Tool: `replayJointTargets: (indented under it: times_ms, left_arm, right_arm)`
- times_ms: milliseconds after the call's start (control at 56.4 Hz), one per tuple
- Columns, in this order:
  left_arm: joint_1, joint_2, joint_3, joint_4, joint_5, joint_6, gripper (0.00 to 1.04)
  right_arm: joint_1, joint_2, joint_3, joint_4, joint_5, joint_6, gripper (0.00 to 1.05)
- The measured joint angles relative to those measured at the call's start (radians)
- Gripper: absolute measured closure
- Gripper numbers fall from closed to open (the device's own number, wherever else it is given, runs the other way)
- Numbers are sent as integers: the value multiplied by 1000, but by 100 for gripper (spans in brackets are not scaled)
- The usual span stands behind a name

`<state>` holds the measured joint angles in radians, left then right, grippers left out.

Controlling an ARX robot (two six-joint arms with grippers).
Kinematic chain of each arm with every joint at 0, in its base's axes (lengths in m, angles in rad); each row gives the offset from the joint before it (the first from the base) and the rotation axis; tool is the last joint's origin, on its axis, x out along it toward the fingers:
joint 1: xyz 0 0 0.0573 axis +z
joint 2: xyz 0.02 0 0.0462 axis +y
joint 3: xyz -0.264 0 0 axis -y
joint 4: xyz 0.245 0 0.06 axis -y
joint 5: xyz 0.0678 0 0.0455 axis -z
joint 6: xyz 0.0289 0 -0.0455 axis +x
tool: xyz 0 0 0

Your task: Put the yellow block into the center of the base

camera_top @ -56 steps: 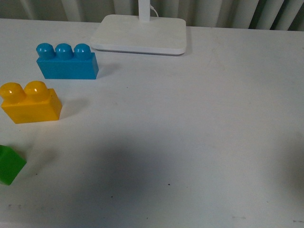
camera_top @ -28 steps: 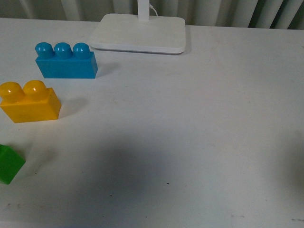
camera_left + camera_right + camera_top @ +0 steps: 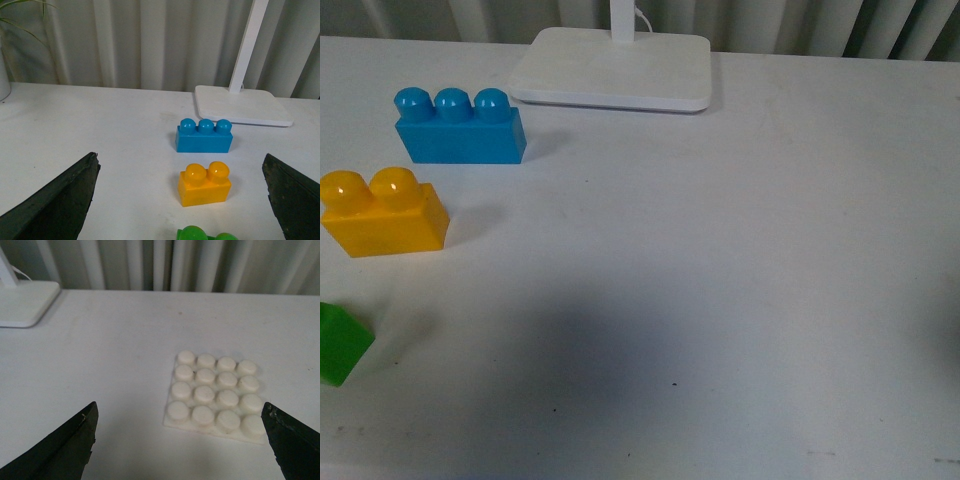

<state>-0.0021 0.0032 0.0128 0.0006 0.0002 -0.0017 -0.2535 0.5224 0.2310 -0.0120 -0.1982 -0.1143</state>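
The yellow block stands upright on the white table at the left, studs up. It also shows in the left wrist view, ahead of my open, empty left gripper, between its two dark fingers. The white base, a square plate with a 4x4 stud grid, lies flat in the right wrist view, ahead of my open, empty right gripper. The base is out of the front view. Neither arm shows in the front view.
A blue three-stud brick stands behind the yellow block. A green block sits at the left edge, nearer to me. A white lamp stand lies at the back. A white pot stands far off on the table.
The front view has shifted very slightly; the blocks appear a few pixels further left. Nothing else has moved.
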Motion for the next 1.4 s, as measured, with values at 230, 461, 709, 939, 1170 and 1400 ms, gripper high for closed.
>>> replayJointTargets:
  times_ms: [230,461,709,939,1170,1400]
  left_arm:
    - [0,0,0,0,0,0,6]
    - [0,0,0,0,0,0,6]
    - [0,0,0,0,0,0,6]
    - [0,0,0,0,0,0,6]
    - [0,0,0,0,0,0,6]
    - [0,0,0,0,0,0,6]
  right_arm:
    - [-172,679,288,77,-6,-187,9]
    - [-203,930,456,6,-6,-266,9]
    - [-203,1066,528,4,-4,-280,9]
    - [-178,1102,553,9,7,-264,9]
    - [-167,1154,587,14,16,-263,9]
    - [-160,1171,599,-23,-6,-275,9]
